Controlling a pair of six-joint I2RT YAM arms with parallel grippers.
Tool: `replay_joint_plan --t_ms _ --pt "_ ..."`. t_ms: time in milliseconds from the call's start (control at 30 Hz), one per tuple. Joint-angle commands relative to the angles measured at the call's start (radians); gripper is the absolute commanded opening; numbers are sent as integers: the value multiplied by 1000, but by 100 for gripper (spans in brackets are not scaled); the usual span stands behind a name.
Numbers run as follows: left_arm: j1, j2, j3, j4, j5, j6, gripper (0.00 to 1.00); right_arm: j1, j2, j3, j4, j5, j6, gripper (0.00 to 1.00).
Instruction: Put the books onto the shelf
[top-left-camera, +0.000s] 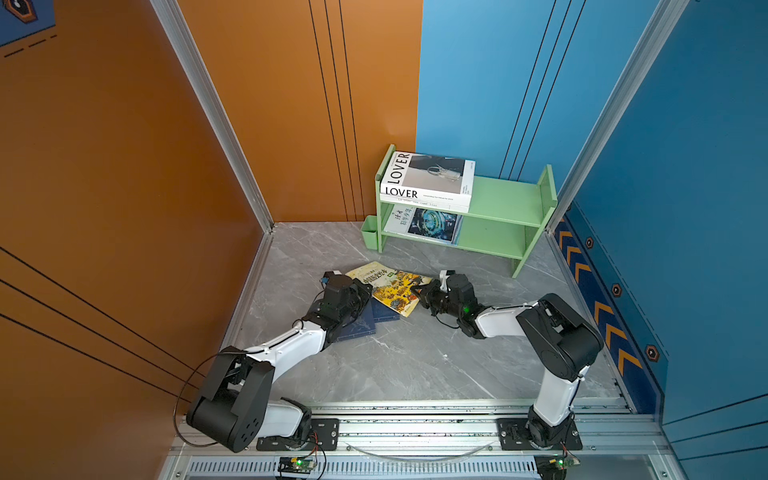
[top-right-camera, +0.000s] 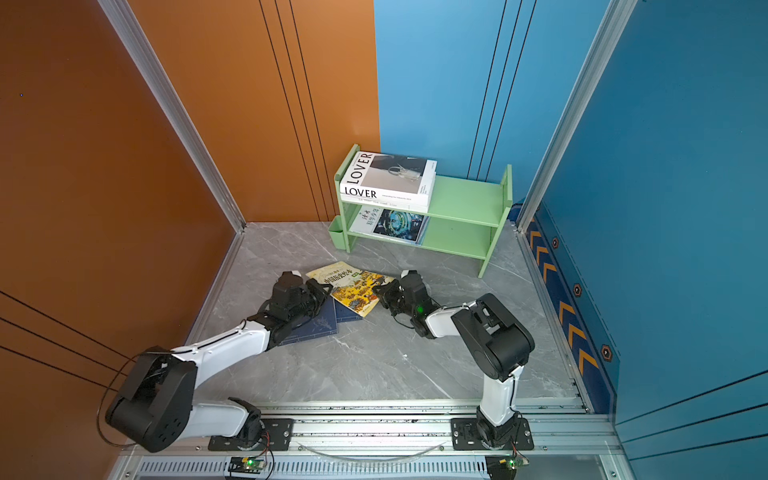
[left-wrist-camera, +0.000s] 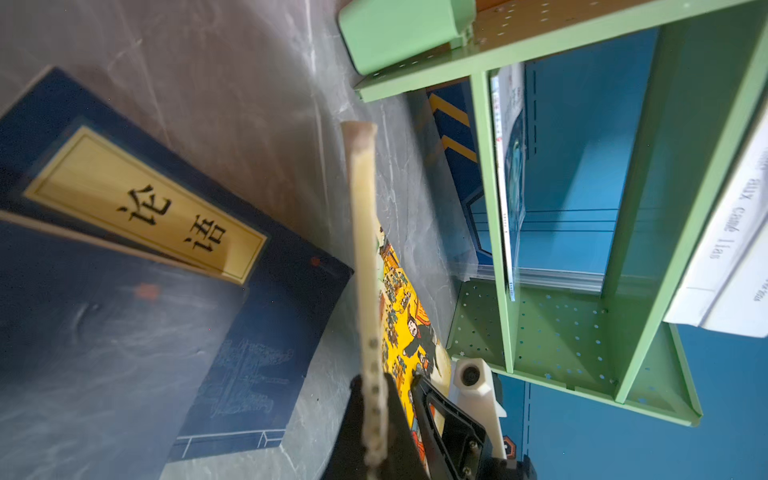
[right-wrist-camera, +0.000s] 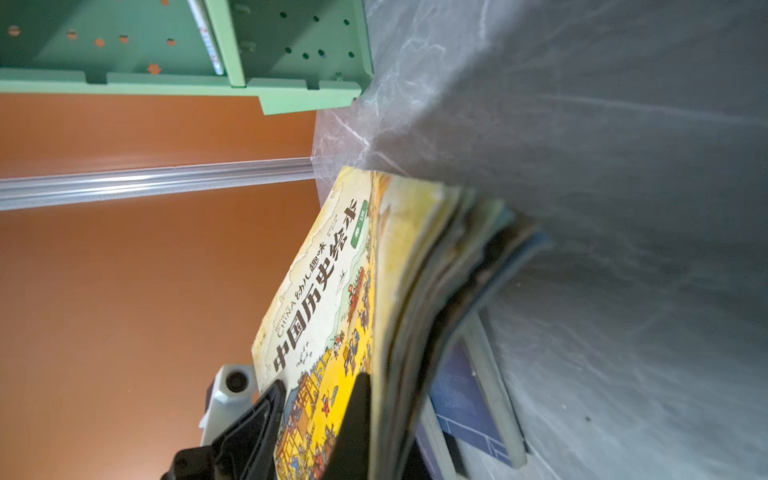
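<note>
Left gripper (top-left-camera: 368, 288) and right gripper (top-left-camera: 416, 291) clamp the yellow book (top-left-camera: 391, 287), seemingly raised.

lover book (top-left-camera: 428, 178) on shelf (top-left-camera: 507, 199); picture book (top-left-camera: 386, 286) before it
</note>
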Motion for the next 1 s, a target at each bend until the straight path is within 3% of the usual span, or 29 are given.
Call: replay_joint_plan --t_ms 0,133,300,667,967 --pt "-6 -54 96 -189 72 217 5 19 -121 63 -179 17 -249 3" --pt "-39 -85 115 -180 87 269 3 35 -238 78 -314 86 -400 4" --pt "-72 -75 113 -80 87 298 4 -3 -293 58 -287 99 -418 5" --pt "-66 138 309 22 156 405 0 -139 -206 125 -169 79 -454 5" --pt "-49 268 359 127 166 376 0 -212 -135 181 -143 73 -439 6"
